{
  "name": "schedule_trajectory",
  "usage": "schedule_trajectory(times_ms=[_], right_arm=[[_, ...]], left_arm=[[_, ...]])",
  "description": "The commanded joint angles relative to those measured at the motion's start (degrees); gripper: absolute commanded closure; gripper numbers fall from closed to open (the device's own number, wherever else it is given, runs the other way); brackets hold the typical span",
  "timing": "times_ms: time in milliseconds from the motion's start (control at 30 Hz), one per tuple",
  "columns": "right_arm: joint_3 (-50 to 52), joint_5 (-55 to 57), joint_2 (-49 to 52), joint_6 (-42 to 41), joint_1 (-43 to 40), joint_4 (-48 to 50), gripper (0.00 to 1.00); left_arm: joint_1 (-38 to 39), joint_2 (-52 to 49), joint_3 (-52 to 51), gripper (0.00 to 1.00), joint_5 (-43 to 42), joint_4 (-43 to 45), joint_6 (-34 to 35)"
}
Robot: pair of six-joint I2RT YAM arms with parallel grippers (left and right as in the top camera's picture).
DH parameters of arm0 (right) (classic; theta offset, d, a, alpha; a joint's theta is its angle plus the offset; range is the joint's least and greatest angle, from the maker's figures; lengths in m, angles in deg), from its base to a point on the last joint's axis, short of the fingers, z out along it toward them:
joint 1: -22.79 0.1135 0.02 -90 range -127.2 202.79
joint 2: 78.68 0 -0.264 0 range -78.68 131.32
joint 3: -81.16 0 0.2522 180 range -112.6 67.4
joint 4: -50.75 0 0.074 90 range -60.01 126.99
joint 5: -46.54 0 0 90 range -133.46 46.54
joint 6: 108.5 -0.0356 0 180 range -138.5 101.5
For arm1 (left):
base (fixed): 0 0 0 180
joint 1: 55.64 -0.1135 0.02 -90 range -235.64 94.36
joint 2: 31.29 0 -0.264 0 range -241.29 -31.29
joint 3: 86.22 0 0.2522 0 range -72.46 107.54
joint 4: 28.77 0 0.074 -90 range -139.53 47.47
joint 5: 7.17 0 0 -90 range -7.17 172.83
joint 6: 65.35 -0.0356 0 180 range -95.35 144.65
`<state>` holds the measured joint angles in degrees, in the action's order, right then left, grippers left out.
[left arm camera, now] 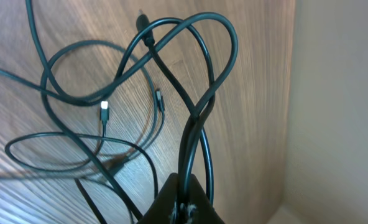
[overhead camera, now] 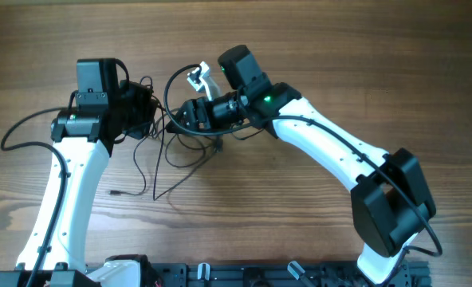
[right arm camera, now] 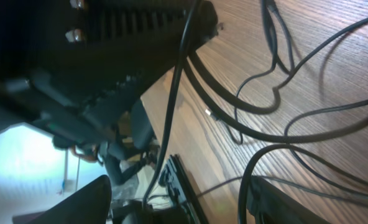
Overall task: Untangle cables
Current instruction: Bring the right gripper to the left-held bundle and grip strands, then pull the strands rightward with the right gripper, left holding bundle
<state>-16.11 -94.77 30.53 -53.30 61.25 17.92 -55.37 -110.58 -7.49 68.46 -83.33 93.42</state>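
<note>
Pinching a doubled loop of the thin black cables, the left fingers are pressed together at its base. The loop stands up off the brown wooden bench. The right fingers are spread, with one strand passing through the gap. The tangle lies between the two arms, and one strand trails toward the near side to a small plug. A silvery plug end lies flat among the loops. Bare wood spreads wide to the far right. In the left wrist view the bench ends at a straight edge just right of the loop.
</note>
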Motion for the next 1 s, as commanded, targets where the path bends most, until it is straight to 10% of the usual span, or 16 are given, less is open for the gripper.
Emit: schedule_trajectory(times_ms=[0,133,233,467,533,600,800,967], right_arm=[[0.02,7.69,1.07,-10.10,2.51,0.04,0.29],[0.02,12.28,1.07,-16.74,5.31,0.17,0.44],[0.02,15.54,1.07,-15.08,6.54,-0.02,0.95],[-0.04,36.39,-11.65,6.45,-12.26,-21.31,0.96],[-0.04,39.04,-18.21,9.40,-20.55,-26.56,0.96],[-0.04,36.35,-21.75,13.14,-25.16,-28.44,0.96],[-0.04,15.12,-24.63,46.56,-26.43,-27.98,0.96],[-0.11,21.05,-24.68,36.39,-26.43,-22.47,0.96]], left_arm=[[0.26,-0.35,-0.15,0.96,0.96,-1.90,14.36],[0.26,-0.35,-0.15,0.96,0.98,-5.62,24.20],[0.26,-0.35,-0.15,0.93,0.98,-6.82,26.34],[0.20,-0.35,-0.15,0.87,12.92,-6.86,-27.50],[0.20,-0.35,-0.15,0.94,16.68,-6.88,-29.73],[0.22,-0.35,-0.15,0.79,13.88,-5.46,-26.38],[0.61,-0.39,-0.15,0.53,-15.37,4.00,-32.74],[6.56,-0.50,-0.15,0.23,-24.59,7.72,-28.11]])
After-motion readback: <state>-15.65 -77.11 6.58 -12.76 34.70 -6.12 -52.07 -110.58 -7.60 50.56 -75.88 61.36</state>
